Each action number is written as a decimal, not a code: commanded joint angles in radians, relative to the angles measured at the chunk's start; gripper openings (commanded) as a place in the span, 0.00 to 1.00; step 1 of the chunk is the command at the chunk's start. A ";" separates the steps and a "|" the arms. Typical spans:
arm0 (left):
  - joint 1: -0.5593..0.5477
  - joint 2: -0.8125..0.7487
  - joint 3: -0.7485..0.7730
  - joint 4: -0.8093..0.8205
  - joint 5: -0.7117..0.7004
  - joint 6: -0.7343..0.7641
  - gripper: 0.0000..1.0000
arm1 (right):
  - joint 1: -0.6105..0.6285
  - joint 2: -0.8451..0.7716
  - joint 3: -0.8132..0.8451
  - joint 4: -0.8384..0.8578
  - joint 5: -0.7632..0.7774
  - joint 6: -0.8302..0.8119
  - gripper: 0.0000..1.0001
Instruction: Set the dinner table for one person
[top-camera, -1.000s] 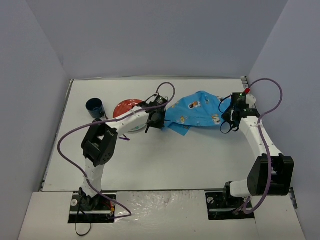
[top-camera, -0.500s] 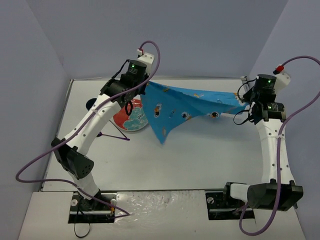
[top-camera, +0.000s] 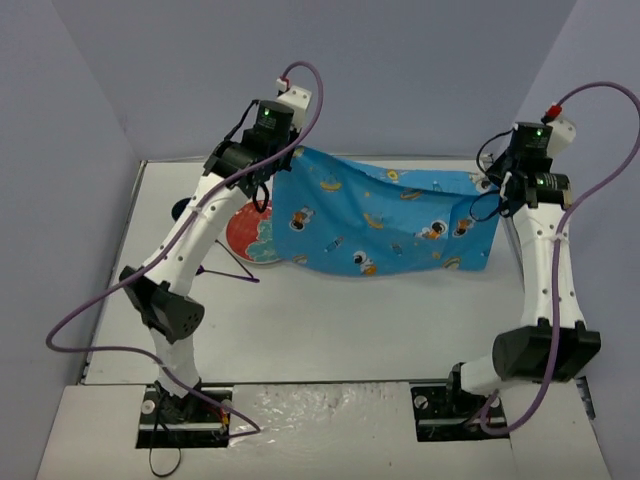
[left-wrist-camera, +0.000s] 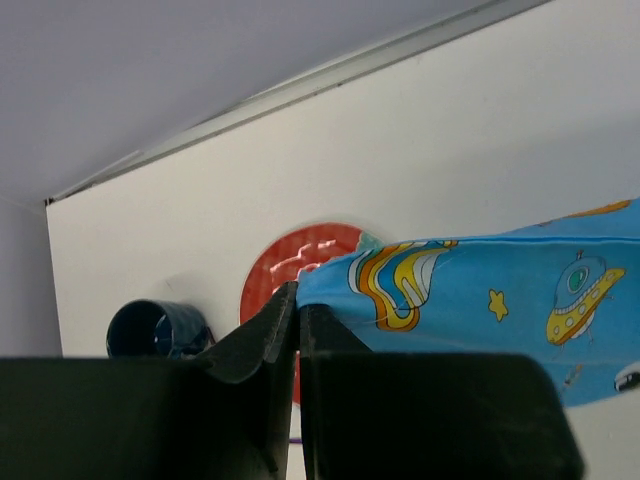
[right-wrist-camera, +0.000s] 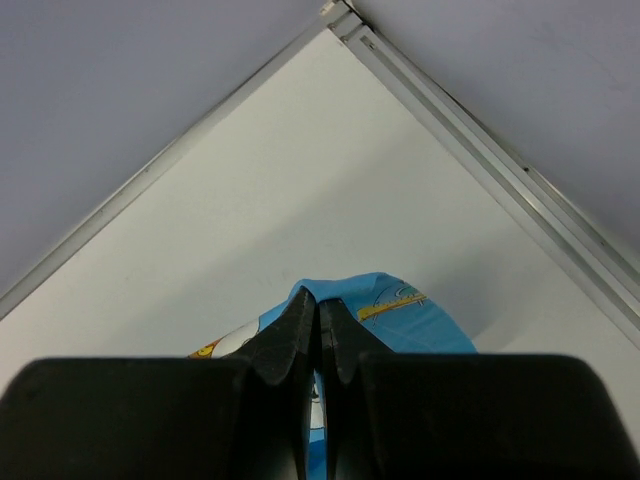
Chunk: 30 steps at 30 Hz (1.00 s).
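A bright-blue cartoon-print cloth mat (top-camera: 385, 222) hangs spread out in the air above the white dinner table (top-camera: 330, 320). My left gripper (top-camera: 283, 160) is shut on its upper left corner; in the left wrist view the gripper (left-wrist-camera: 297, 295) pinches the cloth (left-wrist-camera: 480, 290). My right gripper (top-camera: 494, 182) is shut on the upper right corner, and in the right wrist view the gripper (right-wrist-camera: 319, 303) pinches the cloth (right-wrist-camera: 400, 315). A red plate (top-camera: 245, 232) lies on the table at the left, partly behind the cloth; it also shows in the left wrist view (left-wrist-camera: 290, 265).
A dark blue cup (top-camera: 185, 210) stands left of the plate, also seen in the left wrist view (left-wrist-camera: 150, 328). A thin purple utensil (top-camera: 228, 272) lies in front of the plate. Grey walls close the table on three sides, with metal edge rails (right-wrist-camera: 470, 130).
Both arms have lifted the cloth off the table and pulled apart. The cloth, bunched a second ago and half stretched half a second ago, now hangs flat and wide between them.
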 joint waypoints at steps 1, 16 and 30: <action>0.047 0.131 0.244 0.068 0.033 0.020 0.00 | -0.007 0.118 0.137 0.112 -0.026 -0.045 0.00; 0.044 -0.017 -0.111 0.377 0.220 0.002 0.00 | -0.047 -0.125 -0.262 0.448 -0.048 -0.202 0.00; -0.197 -0.133 -0.953 0.536 0.129 -0.384 0.01 | -0.089 -0.188 -0.769 0.332 0.073 0.021 0.21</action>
